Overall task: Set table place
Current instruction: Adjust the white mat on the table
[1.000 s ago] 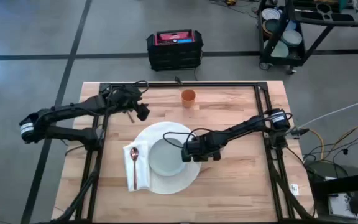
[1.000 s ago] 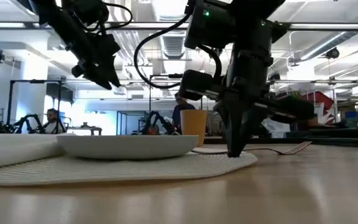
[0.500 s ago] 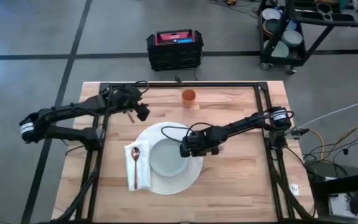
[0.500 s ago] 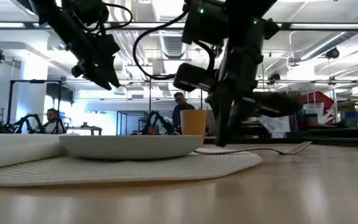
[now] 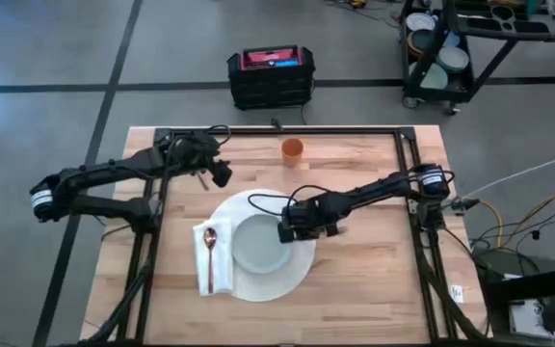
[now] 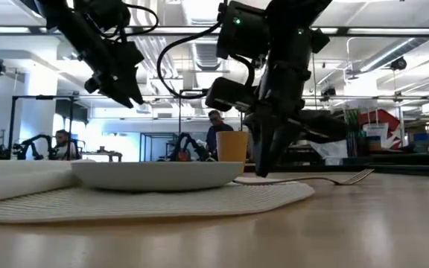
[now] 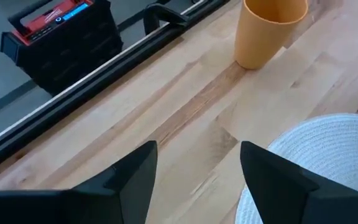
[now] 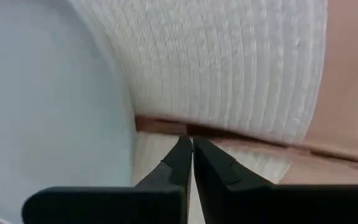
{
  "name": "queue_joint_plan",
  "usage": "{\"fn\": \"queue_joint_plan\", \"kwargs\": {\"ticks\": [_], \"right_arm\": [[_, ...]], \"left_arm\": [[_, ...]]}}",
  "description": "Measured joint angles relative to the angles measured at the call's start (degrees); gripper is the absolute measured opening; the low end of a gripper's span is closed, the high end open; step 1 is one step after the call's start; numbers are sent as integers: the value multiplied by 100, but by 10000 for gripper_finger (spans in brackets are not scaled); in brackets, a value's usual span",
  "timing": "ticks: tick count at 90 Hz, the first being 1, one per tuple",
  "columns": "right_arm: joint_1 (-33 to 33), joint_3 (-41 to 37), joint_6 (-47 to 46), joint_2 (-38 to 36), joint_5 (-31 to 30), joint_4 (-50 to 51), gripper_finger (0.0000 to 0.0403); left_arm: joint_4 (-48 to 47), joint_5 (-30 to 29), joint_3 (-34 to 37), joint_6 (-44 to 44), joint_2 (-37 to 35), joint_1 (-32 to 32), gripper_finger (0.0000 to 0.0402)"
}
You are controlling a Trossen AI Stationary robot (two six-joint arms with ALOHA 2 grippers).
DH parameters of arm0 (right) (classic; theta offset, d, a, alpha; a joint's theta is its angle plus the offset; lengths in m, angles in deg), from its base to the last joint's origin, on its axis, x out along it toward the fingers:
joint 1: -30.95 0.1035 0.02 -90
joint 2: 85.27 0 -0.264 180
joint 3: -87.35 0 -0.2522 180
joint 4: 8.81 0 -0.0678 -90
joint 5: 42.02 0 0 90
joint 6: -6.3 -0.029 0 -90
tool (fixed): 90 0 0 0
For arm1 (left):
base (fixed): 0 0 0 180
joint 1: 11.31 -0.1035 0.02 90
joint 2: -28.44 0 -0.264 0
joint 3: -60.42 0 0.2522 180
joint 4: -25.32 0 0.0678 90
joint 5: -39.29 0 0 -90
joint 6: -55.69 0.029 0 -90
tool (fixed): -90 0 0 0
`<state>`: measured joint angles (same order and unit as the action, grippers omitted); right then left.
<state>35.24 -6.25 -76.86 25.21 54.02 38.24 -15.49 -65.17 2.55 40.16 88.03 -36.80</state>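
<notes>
Set-up of a table place, high and low views. The right gripper hangs low over the far-right rim of the large round white woven mat, just beside the pale grey-green round plate. Its fingers are drawn tightly together; whether they pinch the mat's edge cannot be told. The mat lies mid-way across the light-wood butcher-block table.

The step in hand appears to be trimming the mat's position. Any pull should be low, slow and level, so that the plate rides along without sliding.

The left gripper waits above the table's far-left part, fingers spread and empty.

The plate holds nothing. The folded white napkin carries a copper-coloured spoon. The orange plastic cup stands upright, contents unseen. A metal fork lies partly on the mat, reaching over its right edge.
</notes>
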Motion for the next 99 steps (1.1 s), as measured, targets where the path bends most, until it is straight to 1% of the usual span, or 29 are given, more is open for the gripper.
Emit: {"fn": "queue_joint_plan", "kwargs": {"ticks": [27, 37, 55, 77, 88, 99], "right_arm": [[-9, -17, 164, 0, 11, 77, 0], [-9, -20, 284, 2, 153, 91, 0], [-9, -55, 258, 22, 146, 473, 0], [-33, -70, 284, 22, 148, 565, 0], [-32, -70, 284, 22, 151, 883, 0], [-33, -68, 325, 17, 92, 1403, 0]], "left_arm": [[2, 0, 0, 0, 0, 1, 217], [2, 0, 0, 0, 0, 0, 217], [2, -2, 0, 0, 0, 0, 217], [2, 0, 0, 0, 0, 2, 217], [2, 0, 0, 0, 0, 0, 217], [2, 0, 0, 0, 0, 0, 217]]}}
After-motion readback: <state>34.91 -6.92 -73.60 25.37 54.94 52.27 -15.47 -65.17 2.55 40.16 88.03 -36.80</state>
